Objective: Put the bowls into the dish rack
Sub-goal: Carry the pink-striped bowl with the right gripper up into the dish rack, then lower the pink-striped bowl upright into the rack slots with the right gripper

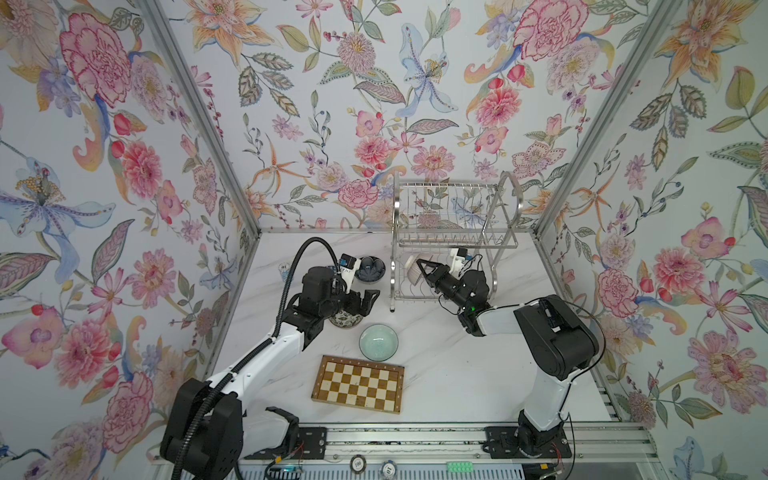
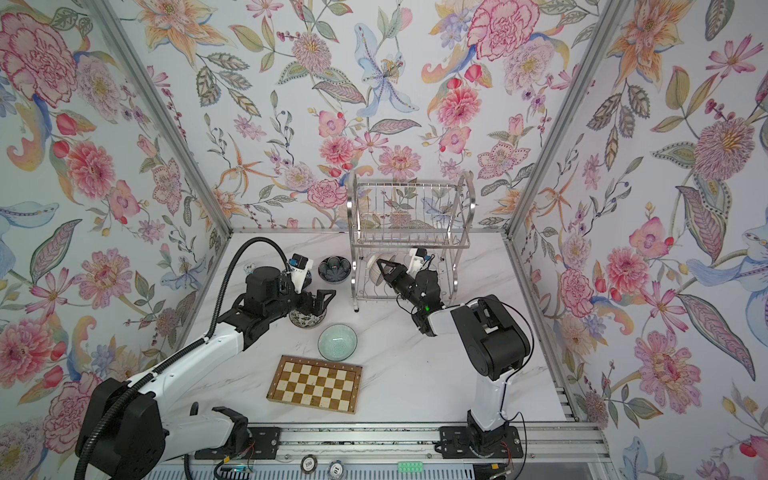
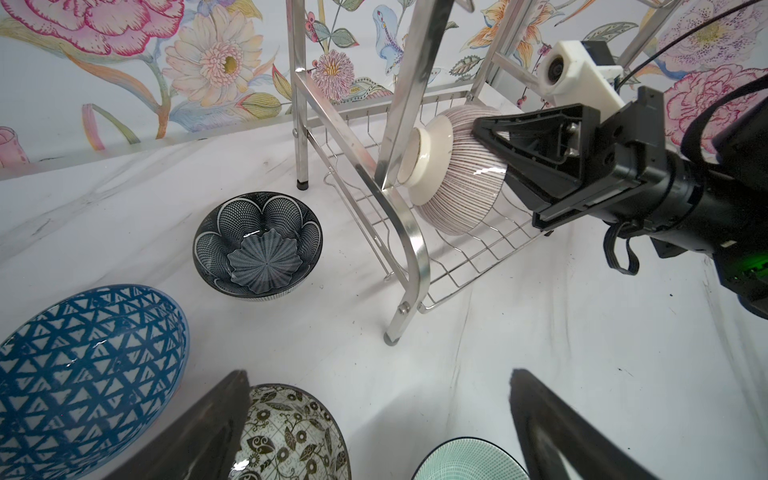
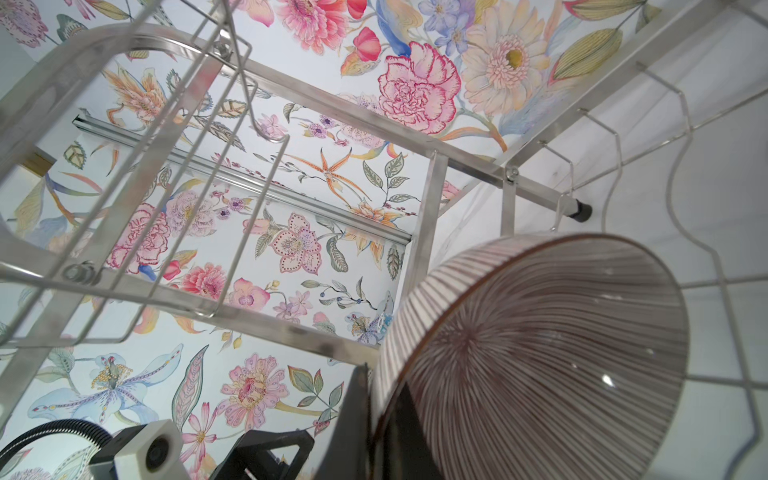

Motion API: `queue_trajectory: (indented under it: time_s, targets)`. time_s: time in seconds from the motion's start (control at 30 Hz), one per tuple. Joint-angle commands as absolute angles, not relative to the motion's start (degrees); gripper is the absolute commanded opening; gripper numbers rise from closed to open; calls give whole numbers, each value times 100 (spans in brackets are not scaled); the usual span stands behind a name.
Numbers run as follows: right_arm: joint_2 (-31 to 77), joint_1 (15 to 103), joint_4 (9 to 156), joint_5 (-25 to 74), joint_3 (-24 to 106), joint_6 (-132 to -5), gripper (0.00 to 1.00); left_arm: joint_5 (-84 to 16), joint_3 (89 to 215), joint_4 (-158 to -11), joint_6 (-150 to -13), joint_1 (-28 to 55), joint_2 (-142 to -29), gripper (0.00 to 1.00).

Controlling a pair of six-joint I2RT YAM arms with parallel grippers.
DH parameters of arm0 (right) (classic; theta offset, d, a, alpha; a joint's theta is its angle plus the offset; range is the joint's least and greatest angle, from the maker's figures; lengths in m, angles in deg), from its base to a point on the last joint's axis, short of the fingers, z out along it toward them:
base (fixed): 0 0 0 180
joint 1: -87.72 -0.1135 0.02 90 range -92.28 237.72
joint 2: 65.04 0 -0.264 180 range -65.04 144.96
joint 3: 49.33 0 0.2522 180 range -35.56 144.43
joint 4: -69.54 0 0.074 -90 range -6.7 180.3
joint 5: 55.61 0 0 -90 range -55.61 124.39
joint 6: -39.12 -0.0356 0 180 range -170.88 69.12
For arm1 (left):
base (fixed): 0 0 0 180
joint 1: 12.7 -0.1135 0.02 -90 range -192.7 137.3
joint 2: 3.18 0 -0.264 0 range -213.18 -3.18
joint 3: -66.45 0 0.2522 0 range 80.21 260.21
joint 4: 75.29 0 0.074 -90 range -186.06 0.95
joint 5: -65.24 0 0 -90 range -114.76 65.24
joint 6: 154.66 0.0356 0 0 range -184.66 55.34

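A robot lab booth: floral-papered panels [image 1: 332,104] in aluminium framing [image 1: 203,120], above a mounting rail [image 1: 415,440].

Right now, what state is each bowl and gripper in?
striped bowl: on its side in the rack, lower tier.
navy bowl: upright on table.
lattice bowl: upright on table.
floral bowl: upright on table.
green bowl: upright on table.
left gripper: open, over floral bowl.
right gripper: shut on striped bowl.

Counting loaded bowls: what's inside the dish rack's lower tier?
One pink-lined bowl, on its side, clamped by the right gripper. The dish rack floor behind them is empty.
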State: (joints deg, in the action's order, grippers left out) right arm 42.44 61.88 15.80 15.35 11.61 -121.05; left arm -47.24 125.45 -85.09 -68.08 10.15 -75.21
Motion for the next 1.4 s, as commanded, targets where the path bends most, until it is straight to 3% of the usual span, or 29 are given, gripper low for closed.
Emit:
queue_trajectory:
  time_s: [0.0, 1.37]
  targets:
    - [4260, 6249, 1282, 1280, 1490, -12207, 7, -4795, 12503, -8501, -6756, 1064, -7582, 99]
    - [5621, 6861, 1326, -454, 3152, -12797, 8, -4818, 12539, -8518, -6714, 1111, -7692, 99]
